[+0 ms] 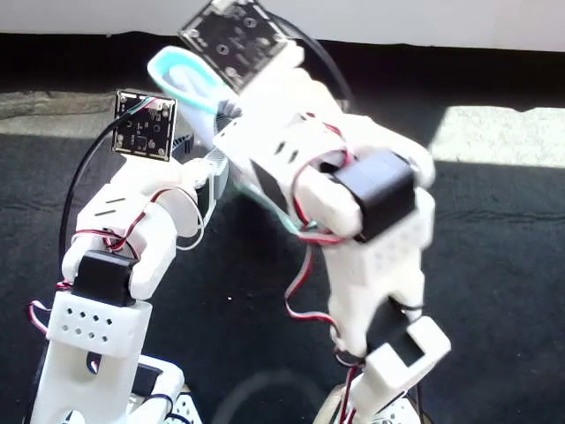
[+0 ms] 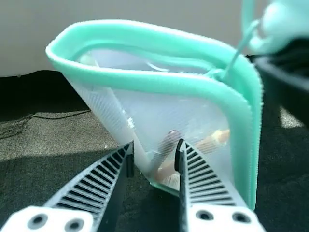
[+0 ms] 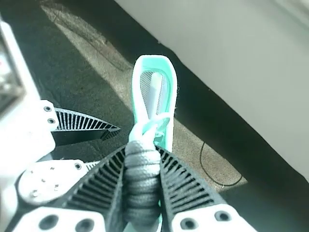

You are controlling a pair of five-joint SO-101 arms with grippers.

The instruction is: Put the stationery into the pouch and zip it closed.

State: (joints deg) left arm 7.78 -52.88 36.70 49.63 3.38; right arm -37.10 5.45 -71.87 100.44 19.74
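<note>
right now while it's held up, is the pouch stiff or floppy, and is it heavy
Likely floppy: the pouch is thin see-through mesh, with only its teal rim looking firmer. Probably light, since a cord in the right fingers holds it up. The stationery inside would likely shift.

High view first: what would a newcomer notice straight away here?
The mint-green mesh pouch, held up off the table with its mouth gaping, stationery showing through the mesh. The left gripper is open near its lower corner, while the right gripper clamps a grey braided cord at the pouch's end.
</note>
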